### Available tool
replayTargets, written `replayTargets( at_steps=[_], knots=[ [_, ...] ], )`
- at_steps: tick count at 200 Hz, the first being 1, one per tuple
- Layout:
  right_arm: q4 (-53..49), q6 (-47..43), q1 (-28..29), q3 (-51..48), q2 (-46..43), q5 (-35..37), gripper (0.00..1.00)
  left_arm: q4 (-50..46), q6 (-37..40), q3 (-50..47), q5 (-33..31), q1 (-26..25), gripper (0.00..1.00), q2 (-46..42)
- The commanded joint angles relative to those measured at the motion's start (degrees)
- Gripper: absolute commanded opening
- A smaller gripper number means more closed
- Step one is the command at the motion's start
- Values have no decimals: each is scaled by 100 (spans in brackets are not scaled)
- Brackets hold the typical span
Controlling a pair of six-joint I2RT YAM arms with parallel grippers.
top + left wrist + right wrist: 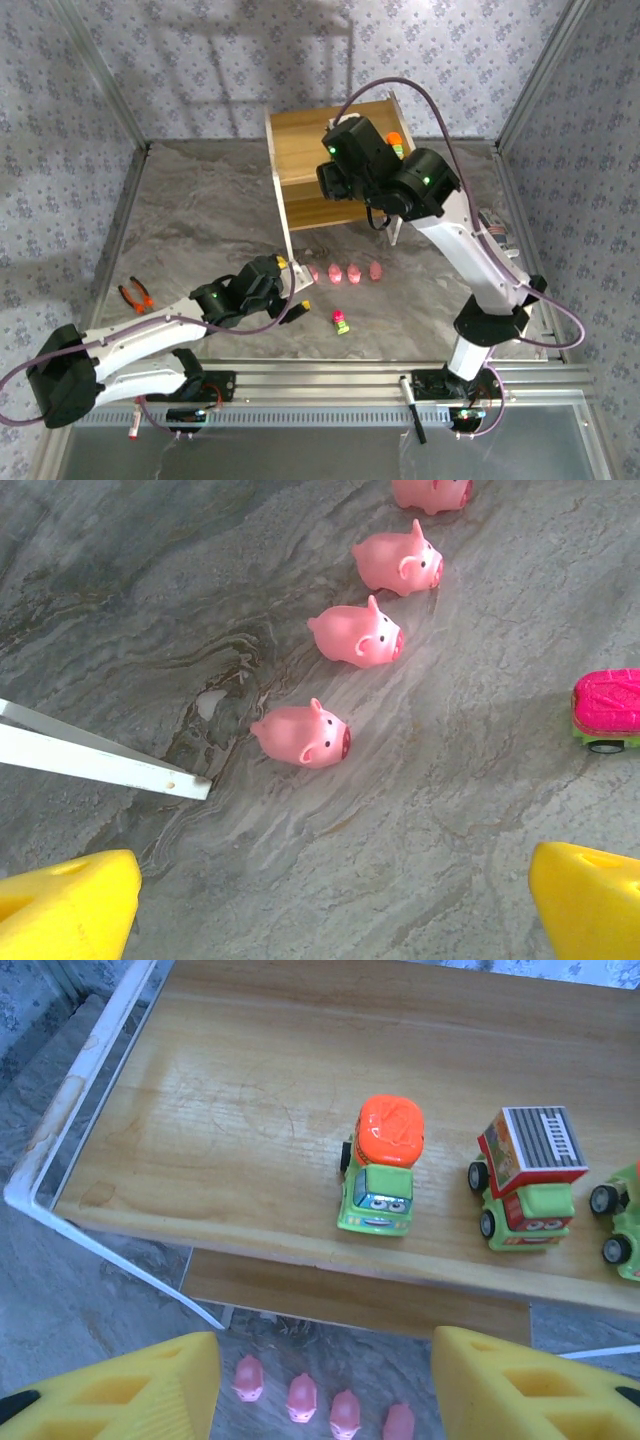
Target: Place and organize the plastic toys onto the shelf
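The right tool (325,1385) hangs released over the shelf (200,1110), nothing between its yellow fingers, which the bottom edge of the right wrist view cuts off. On the upper tier stand an orange-topped car (382,1165) and, just beside it, a red car (527,1175) with a grey-striped top. A third car (625,1222) at the right edge is cropped, leaving only its wheels and green front. The lower tier is mostly hidden under the upper one. In the top view the right arm (470,240) covers much of the shelf's middle.

The left tool (330,910) is released too, only its fingertips showing in the lower corners of the left wrist view. Four pink pigs (355,633) lie in a line on the desk (150,600), running toward the upper right, the topmost cropped by the top edge. A pink-topped car (606,710), cut by the right edge, sits on the desk, off the shelf.
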Motion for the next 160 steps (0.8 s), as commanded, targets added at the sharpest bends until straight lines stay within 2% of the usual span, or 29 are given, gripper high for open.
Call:
replayTargets(
  at_steps=[1, 53, 100, 160],
  knots=[
    [84, 158, 129, -423, -345, 371, 60, -21, -2, -10, 164, -74, 100, 80],
    [508, 880, 320, -2244, -1322, 429, 60, -128, 22, -2, 359, -198, 100, 234],
    [1186, 1474, 569, -4165, -2115, 202, 61, -157, 31, 21, 425, -434, 100, 462],
    [1938, 1886, 1040, -5722, -2537, -181, 62, -175, -47, 88, 440, -480, 100, 631]
  ],
)
